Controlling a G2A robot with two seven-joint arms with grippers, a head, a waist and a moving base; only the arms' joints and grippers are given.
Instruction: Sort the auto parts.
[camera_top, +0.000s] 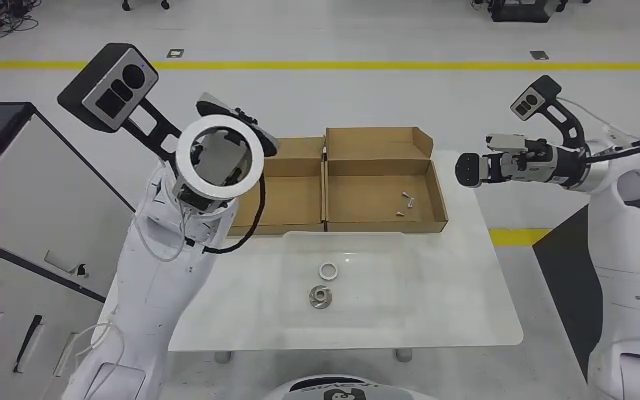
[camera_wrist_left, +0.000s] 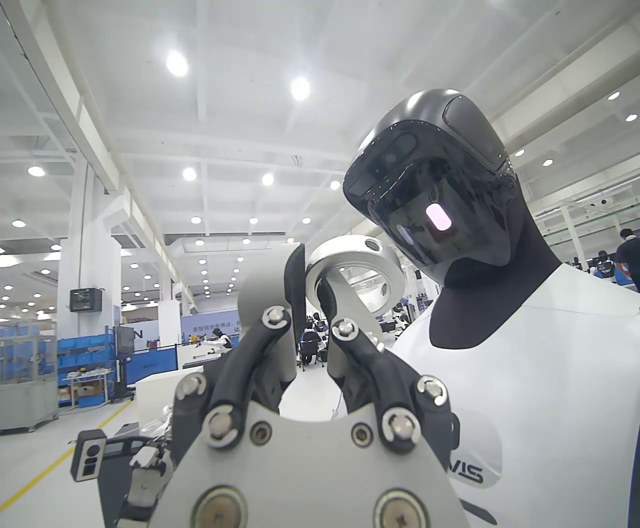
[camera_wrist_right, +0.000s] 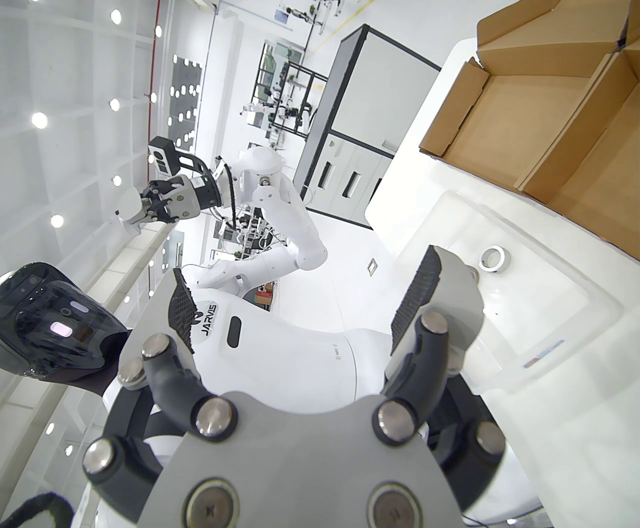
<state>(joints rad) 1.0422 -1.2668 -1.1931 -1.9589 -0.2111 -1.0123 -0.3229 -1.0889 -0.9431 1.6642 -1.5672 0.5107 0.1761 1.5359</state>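
Bare machined metal, smooth and satin-bright, makes up the collar ring (camera_wrist_left: 345, 247) in the left wrist view. Two threaded holes pierce its thick wall, and its lower arc is cut off behind the fingers. The left gripper (camera_wrist_left: 310, 272) is clamped on that wall, with one ribbed black pad outside and the other finger inside the bore. It is raised in the air, well clear of the table.

In the right wrist view the right gripper (camera_wrist_right: 305, 270) stands wide apart with nothing between its textured pads. One finger covers a corner of the clear tray (camera_wrist_right: 575, 320), a shallow glossy plastic basin on the white table (camera_wrist_right: 400, 200). A small ring (camera_wrist_right: 495, 260) lies in the tray just past that fingertip. Two open cardboard boxes (camera_wrist_right: 520, 120) sit beyond it, cut off by the frame edge. Farther off, the left gripper shows with the collar ring edge-on, too small to make out in detail.

From the top view the collar ring reads as a pale circle close under the camera, hiding most of the left gripper and a corner of the left box. The small ring and a grey, curled metal part (camera_top: 320, 296) lie near each other but apart, mid-tray. A few small fasteners (camera_top: 404, 201), too tiny to identify, lie in the right box. The right gripper hangs by the table's far right corner.
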